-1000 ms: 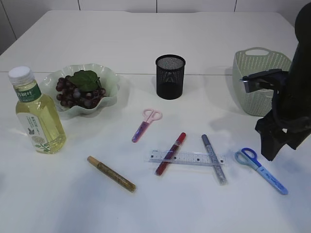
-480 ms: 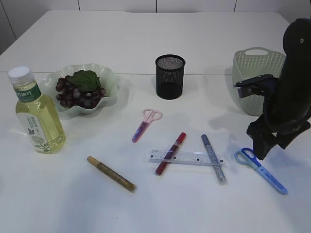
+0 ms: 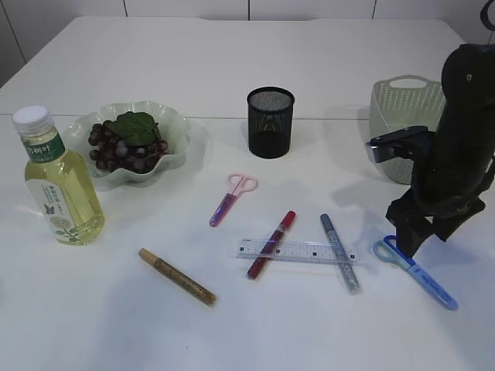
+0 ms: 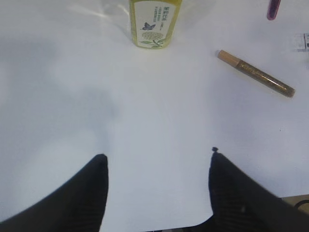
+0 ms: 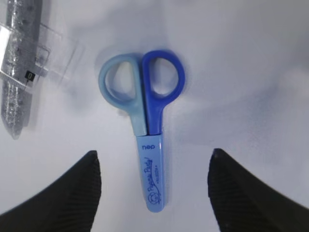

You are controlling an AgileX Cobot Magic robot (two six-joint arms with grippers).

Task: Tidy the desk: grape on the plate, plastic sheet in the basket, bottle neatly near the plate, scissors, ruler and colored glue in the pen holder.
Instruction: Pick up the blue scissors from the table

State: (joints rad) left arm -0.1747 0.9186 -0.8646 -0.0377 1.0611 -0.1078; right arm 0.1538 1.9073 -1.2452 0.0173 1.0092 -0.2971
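We take the black mesh pen holder (image 3: 271, 122) as our landmark. Left of it, the grapes (image 3: 124, 144) already lie on the pale green plate (image 3: 174, 124), and the bottle (image 3: 58, 182) stands upright just beside that plate, so we judge those two steps done. Right of the pen holder sits the green basket (image 3: 402, 104); we cannot tell whether a plastic sheet is inside it, and we see none on the tabletop (image 3: 232, 62).

Everything meant for the pen holder is still out, lying in front of it: the pink scissors (image 3: 231, 199), the clear ruler (image 3: 298, 251) with the red glue pen (image 3: 271, 243) and the silver glue pen (image 3: 340, 252) crossing it, the gold glue pen (image 3: 177, 276) to the front left, and the blue scissors (image 5: 147, 128) to the front right.

Our right hand (image 5: 152, 188) hovers directly over the blue scissors, fingers spread wide on either side of the sheathed blade, holding nothing and not touching. Our left hand (image 4: 157, 186) is also wide open and empty above bare tabletop, far to the front left of the pen holder.
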